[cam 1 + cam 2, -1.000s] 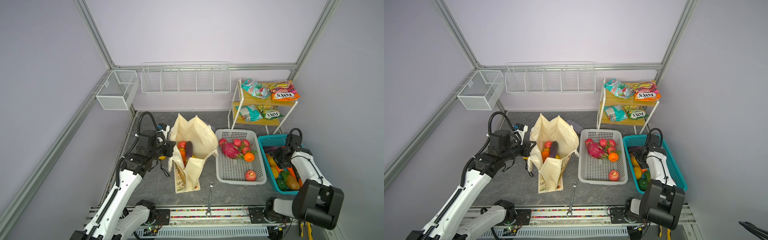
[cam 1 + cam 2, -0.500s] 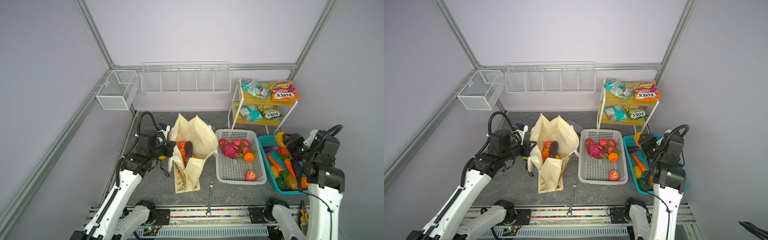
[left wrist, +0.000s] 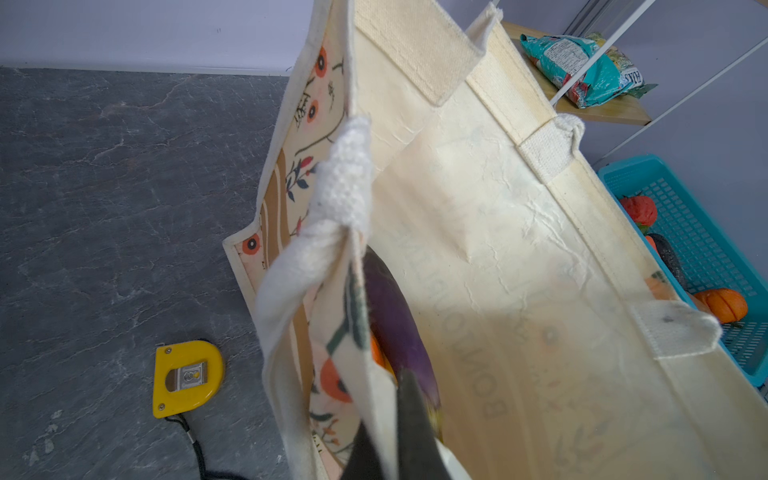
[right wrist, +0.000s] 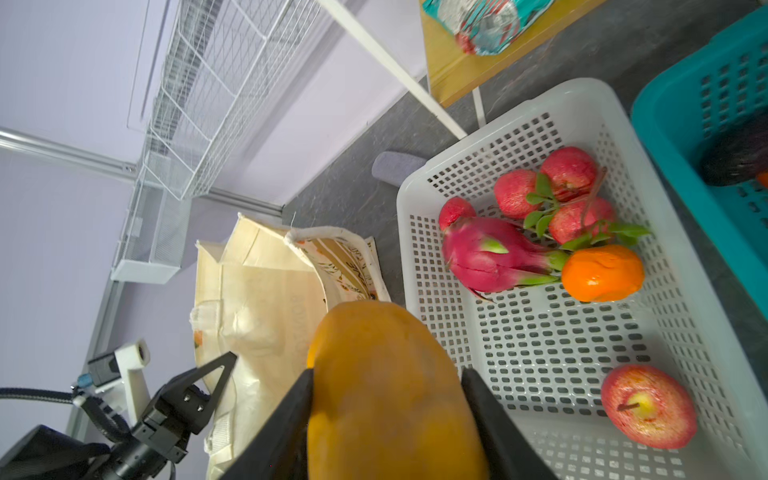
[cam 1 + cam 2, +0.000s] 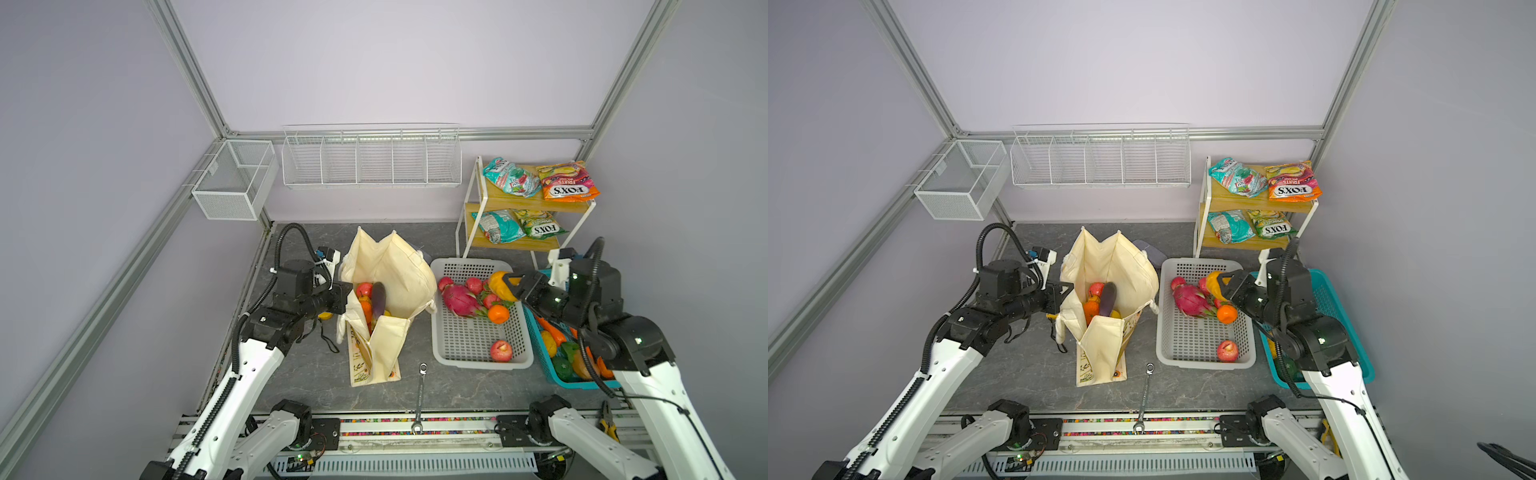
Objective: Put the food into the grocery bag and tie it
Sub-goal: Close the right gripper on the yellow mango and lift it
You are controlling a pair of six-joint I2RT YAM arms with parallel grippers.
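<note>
The cream grocery bag (image 5: 399, 270) (image 5: 1121, 266) stands open left of centre, with a purple eggplant (image 5: 377, 297) (image 3: 395, 324), a red apple and oranges inside. My left gripper (image 5: 345, 297) (image 3: 386, 449) is shut on the bag's left wall beside a white handle (image 3: 345, 187), holding the mouth open. My right gripper (image 5: 513, 286) (image 4: 387, 374) is shut on a yellow-orange fruit (image 5: 500, 284) (image 5: 1214, 284) (image 4: 386, 399), held in the air over the grey basket's (image 5: 469, 262) far right corner. That basket holds a dragon fruit (image 4: 490, 257), an orange (image 4: 602, 272) and red apples (image 4: 648, 405).
A teal basket (image 5: 582, 381) with more produce sits at the right. Snack packets (image 5: 567, 183) lie on the two-tier shelf (image 5: 519, 203) behind. A wrench (image 5: 420, 390) lies at the front, a yellow tape measure (image 3: 187, 376) left of the bag. Wire baskets (image 5: 370, 160) hang on the wall.
My right arm has risen out of the teal basket with the yellow-orange fruit and swung left over the grey basket. The left arm and the bag have stayed put.
</note>
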